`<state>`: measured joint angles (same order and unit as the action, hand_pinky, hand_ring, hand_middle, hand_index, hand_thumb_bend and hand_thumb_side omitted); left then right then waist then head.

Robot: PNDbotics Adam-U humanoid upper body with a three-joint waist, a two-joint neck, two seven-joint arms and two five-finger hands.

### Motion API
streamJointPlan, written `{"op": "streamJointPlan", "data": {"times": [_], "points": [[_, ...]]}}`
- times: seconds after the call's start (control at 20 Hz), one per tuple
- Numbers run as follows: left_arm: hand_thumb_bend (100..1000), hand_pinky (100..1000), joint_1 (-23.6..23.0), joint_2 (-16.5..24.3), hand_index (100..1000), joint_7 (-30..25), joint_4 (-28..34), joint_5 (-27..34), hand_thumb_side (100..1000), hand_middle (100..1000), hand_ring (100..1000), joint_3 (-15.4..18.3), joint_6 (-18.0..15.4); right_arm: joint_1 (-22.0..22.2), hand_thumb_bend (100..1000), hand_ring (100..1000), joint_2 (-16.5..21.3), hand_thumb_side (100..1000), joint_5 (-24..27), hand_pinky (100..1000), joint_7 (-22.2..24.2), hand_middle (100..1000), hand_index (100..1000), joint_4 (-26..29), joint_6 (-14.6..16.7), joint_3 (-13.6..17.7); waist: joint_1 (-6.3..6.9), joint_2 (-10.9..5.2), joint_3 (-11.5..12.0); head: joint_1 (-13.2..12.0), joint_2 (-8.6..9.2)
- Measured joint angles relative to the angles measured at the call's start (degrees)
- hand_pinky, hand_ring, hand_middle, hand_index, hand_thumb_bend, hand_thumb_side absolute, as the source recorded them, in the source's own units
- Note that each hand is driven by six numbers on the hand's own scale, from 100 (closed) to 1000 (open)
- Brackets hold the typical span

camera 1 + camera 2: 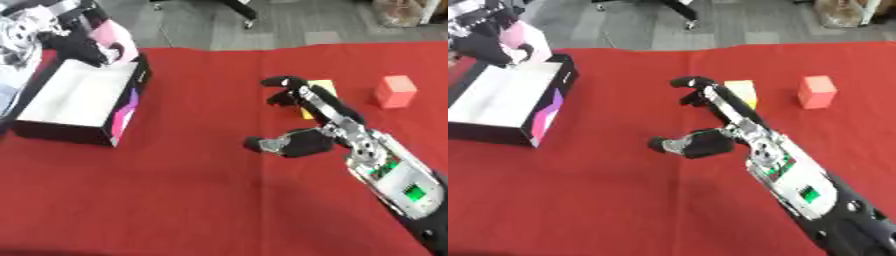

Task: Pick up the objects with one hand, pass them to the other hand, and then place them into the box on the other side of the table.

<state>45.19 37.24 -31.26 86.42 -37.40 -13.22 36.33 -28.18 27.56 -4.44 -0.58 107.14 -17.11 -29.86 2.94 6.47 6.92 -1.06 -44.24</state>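
The robot's right hand (715,132) reaches in from the near right corner, its forearm carrying a silver housing with a small green panel (415,192) close to the wrist. The hand is spread and holds nothing: the thumb juts out to the left and the fingers (284,82) stretch away toward the far side with their tips bent downward, a wide gap between thumb and fingers. It hovers over the red tablecloth (175,190) around the middle of the table.

Just beyond the fingers lies a yellow block (741,91), partly hidden by them in both eye views; whether the fingertips touch it cannot be told. To the right of it, and apart from it, stands a red block (395,91) on the cloth.

At the far left sits an open box (83,100) (black walls, white inside, a pink and purple patch on the side facing right). Over its far end is the left hand (87,50), black, with its fingers curled round a pale pink object (109,35) that it holds above the box's rim.

Past the table's far edge there is grey floor (289,25).
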Motion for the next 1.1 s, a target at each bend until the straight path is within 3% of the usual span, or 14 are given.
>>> {"op": "streamJointPlan", "data": {"times": [0.25,0.6,1.1], "points": [[100,730,0.1,3.2,548,3.9,-8.0,-0.5,111,491,578,2.4,0.7,0.0,615,782,1.7,296,2.8,834,-1.5,891,878,5.0,-0.5,2.0,-0.47,0.57,-0.5,-2.9,0.0],[100,746,0.9,2.3,570,9.8,-19.8,1.3,160,508,593,4.0,-0.4,-0.1,607,777,2.4,287,5.2,833,-3.5,887,874,6.2,1.5,4.0,-1.97,1.72,-1.5,-5.6,0.01],[100,745,1.7,-0.9,592,17.3,-32.2,9.4,180,528,607,5.3,-8.8,-0.6,611,772,2.6,292,5.9,831,-5.3,882,869,6.3,3.0,5.1,-2.57,2.4,-2.2,-5.9,0.01]]}}
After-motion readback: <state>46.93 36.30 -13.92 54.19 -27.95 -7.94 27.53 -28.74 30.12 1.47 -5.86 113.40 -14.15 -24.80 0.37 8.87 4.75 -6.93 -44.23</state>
